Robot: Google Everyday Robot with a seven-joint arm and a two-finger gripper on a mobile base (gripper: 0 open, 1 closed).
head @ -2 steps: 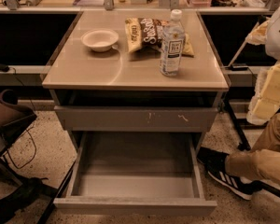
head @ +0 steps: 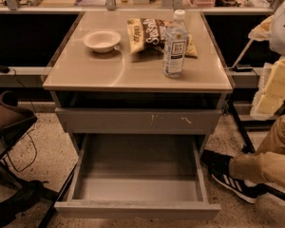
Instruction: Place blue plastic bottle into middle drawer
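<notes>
The blue plastic bottle (head: pixel 175 44) stands upright on the right side of the tan cabinet top (head: pixel 109 72); it is clear, with a white cap and a blue-and-white label. The middle drawer (head: pixel 137 211) is pulled fully out below, with a plain grey front and an empty deep tray. Above it is the shut grey drawer front with pale scratches (head: pixel 137 121). My gripper is in view at the right edge, and nothing holds the bottle.
A brown snack bag (head: pixel 149 34) lies just behind the bottle, and a white bowl (head: pixel 101 40) sits to the left. A seated person's leg (head: pixel 268 160) and shoe (head: pixel 228 177) are right of the open drawer. My pale bulky gripper is at the right edge. A dark chair (head: pixel 9 120) is on the left.
</notes>
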